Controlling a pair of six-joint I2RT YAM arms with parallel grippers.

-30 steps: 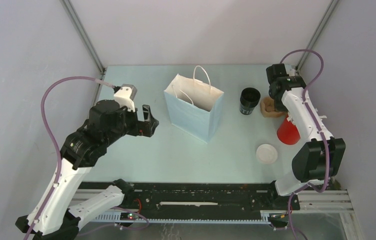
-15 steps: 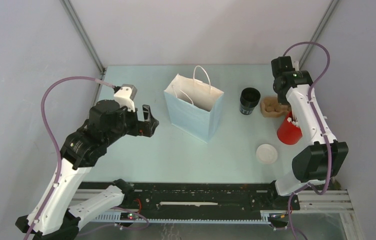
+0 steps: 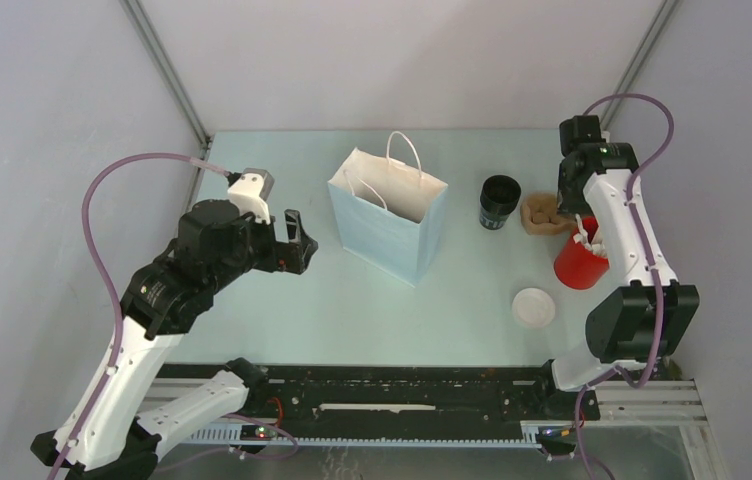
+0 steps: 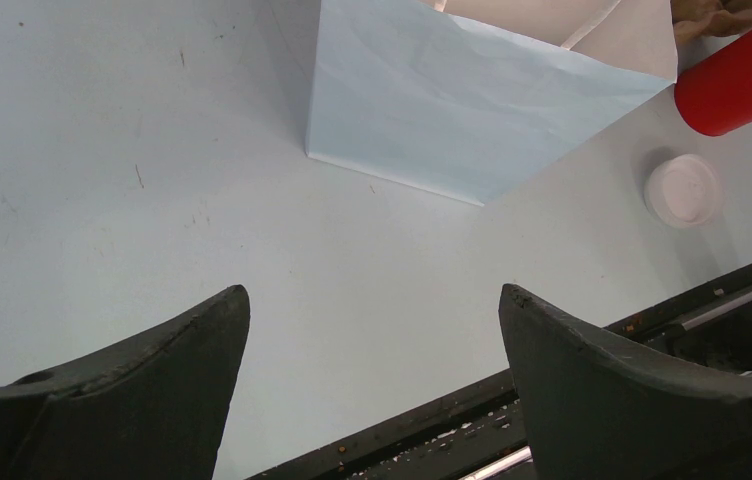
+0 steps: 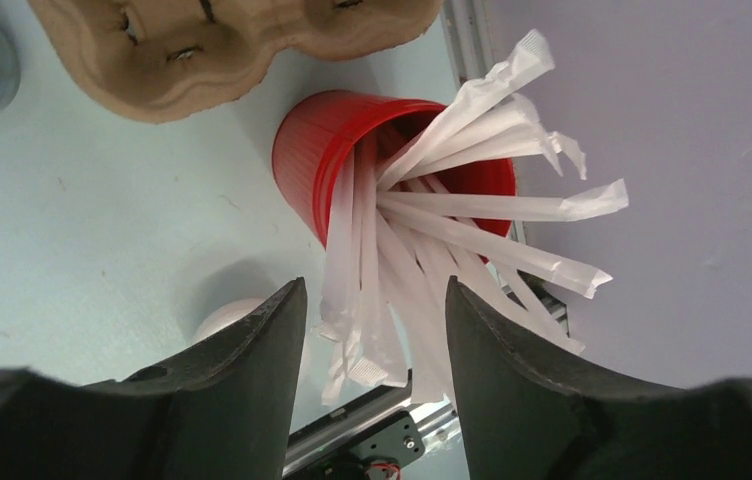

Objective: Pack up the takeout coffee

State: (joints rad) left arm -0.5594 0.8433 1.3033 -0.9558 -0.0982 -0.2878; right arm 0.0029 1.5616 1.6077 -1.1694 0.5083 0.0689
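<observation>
My right claw (image 5: 374, 300) hung over the red cup (image 5: 302, 170) by the right edge of the table (image 3: 352, 310). Its jaws were parted about halfway and gripped nothing, with the wrapped straws (image 5: 472, 205) fanning out just below the gap. I judged those feather-light and floppy in their paper sleeves, crinkly and apt to slide. One wanted a gentle pinch near its upper end, clear of its neighbours, or a whole bundle would come up with it. The black coffee cup (image 3: 499, 203) stood open toward the far right of the table, between the paper bag (image 3: 387, 225) and the cardboard carrier (image 3: 542, 215). I reckoned it thin-walled and easy to crush, best taken around the body below the rim. The white lid (image 3: 533, 306) lay apart from it, nearer the front edge. It looked flat and slick, so only an edge grip would do. My left claw (image 4: 372, 300) hovered wide open and empty, facing the bag from the left side.
</observation>
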